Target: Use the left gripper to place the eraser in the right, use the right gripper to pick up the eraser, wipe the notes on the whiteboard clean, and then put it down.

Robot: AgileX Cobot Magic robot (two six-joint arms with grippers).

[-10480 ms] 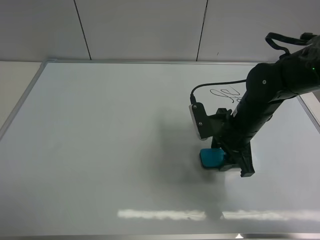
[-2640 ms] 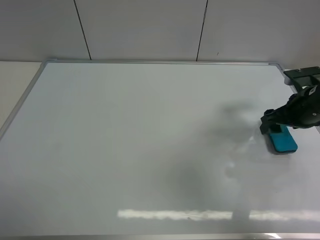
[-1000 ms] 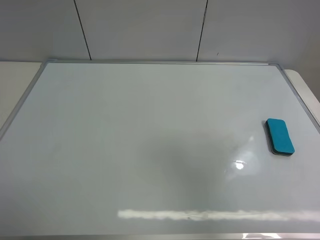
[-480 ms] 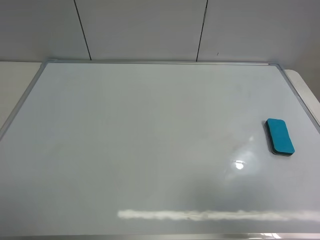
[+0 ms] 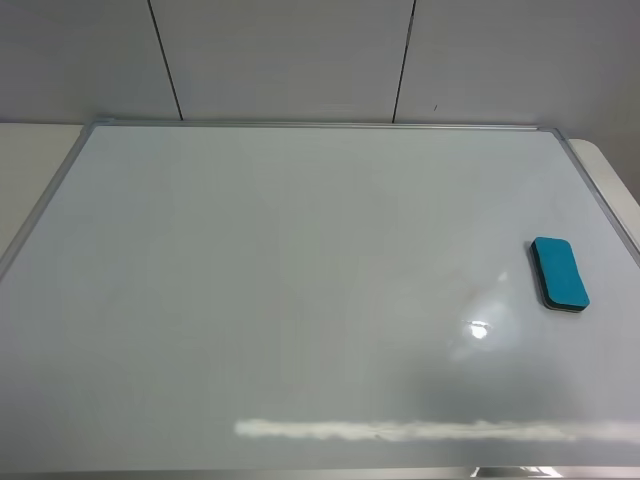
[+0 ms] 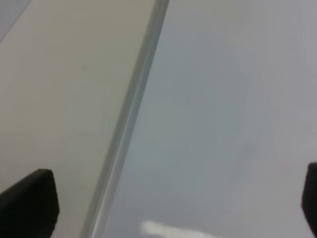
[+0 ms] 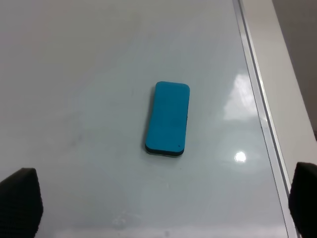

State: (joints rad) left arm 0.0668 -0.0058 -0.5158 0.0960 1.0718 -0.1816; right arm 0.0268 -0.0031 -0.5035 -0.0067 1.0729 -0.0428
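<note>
The teal-blue eraser (image 5: 560, 273) lies flat on the whiteboard (image 5: 300, 290) near its right edge; it also shows in the right wrist view (image 7: 168, 117). No notes show on the board. Both arms are out of the exterior view. My right gripper (image 7: 163, 198) is open and empty, well back from the eraser, with only its fingertips (image 7: 20, 201) at the picture's corners. My left gripper (image 6: 173, 203) is open and empty over the board's left frame (image 6: 131, 124), its fingertips (image 6: 29, 203) apart at the corners.
The board's silver frame (image 7: 257, 109) runs close beside the eraser on the right. Beige table surface (image 6: 59, 99) lies outside the left frame. A grey panelled wall (image 5: 300, 60) stands behind the board.
The right arm let go of the eraser near the right edge and drew out of the exterior view. The scribble seen earliest is gone. Nothing on the board has moved in the last second.
</note>
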